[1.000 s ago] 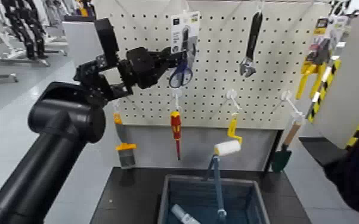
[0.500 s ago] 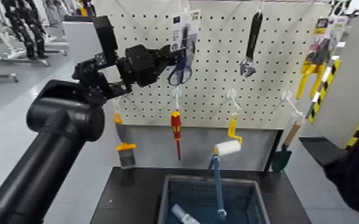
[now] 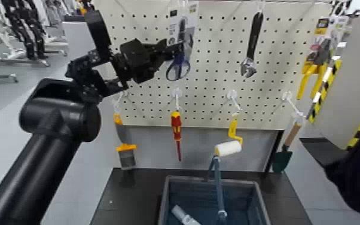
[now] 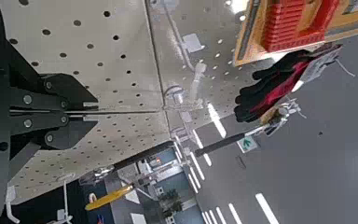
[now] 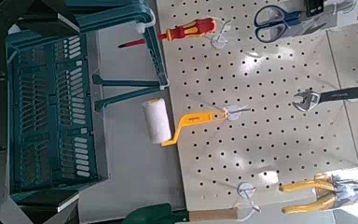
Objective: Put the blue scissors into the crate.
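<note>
The blue scissors, blue loops at the bottom of a tall white card, hang high on the pegboard. My left gripper reaches in from the left and is shut on the card's side edge. In the left wrist view the gripper pinches the card edge-on as a thin line. The right wrist view shows the scissors on the board, far from the crate. The crate, grey-blue, sits low in front of the board. My right gripper is out of view.
Also on the pegboard: a red-and-yellow screwdriver, a paint roller, a wrench, yellow pliers, a brush and a trowel. The crate holds a white object.
My left gripper has risen and shifted a little left, carrying the scissors card upward along its hook.
</note>
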